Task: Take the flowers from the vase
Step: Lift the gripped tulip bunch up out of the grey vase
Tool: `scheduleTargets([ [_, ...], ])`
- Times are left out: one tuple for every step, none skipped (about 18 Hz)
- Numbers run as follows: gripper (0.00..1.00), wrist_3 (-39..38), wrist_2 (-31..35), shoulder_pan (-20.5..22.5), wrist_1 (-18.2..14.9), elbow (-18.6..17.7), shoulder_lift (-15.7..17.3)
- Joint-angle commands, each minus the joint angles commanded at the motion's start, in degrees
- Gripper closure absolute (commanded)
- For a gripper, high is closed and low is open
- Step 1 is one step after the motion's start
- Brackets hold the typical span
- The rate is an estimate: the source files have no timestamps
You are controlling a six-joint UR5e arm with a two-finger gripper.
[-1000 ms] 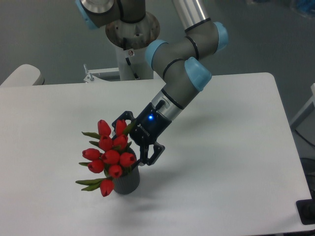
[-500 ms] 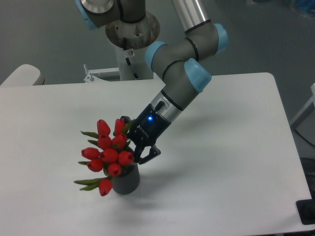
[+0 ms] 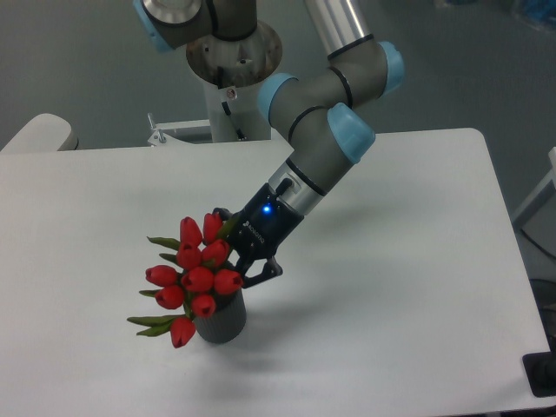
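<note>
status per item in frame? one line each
gripper: shut on the tulips, tilted in from the right
tulips: red closed buds, gripped, stems in the vase
vase: upright on the table, holding the stems
table: white, vase standing on it

Flowers' point(image 3: 198, 276) stems and claw point(image 3: 236, 258) fingertips, hidden behind the red buds.

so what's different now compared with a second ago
The gripper had its jaws spread wide beside the flowers a second ago; they have since closed in on the bunch near the stems. The bunch has shifted slightly to the right with them. The vase stands in the same spot on the table, flowers still inside it.
</note>
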Motion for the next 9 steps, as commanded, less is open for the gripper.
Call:
scheduleTargets([
  [0.69,0.0,-0.1,0.0,0.0,0.0,0.1],
  [0.69,0.0,-0.1,0.0,0.0,0.0,0.3],
  [0.69,0.0,-0.2,0.2,0.0,0.2,0.4],
  [0.69,0.0,-0.3,0.4,0.0,0.3,0.5],
  [0.69,-0.1,-0.3,0.4,0.0,0.2,0.6],
  [0.69,-0.4,-0.4,0.6,0.0,0.2,0.7],
  [0.69,-1.1,-0.8,1.1,0.0,0.2,0.8],
  [0.69,-2.0,-1.6,1.5,0.0,0.2,1.0],
  [0.69,-2.9,-2.5,1.7,0.0,0.2,1.3],
])
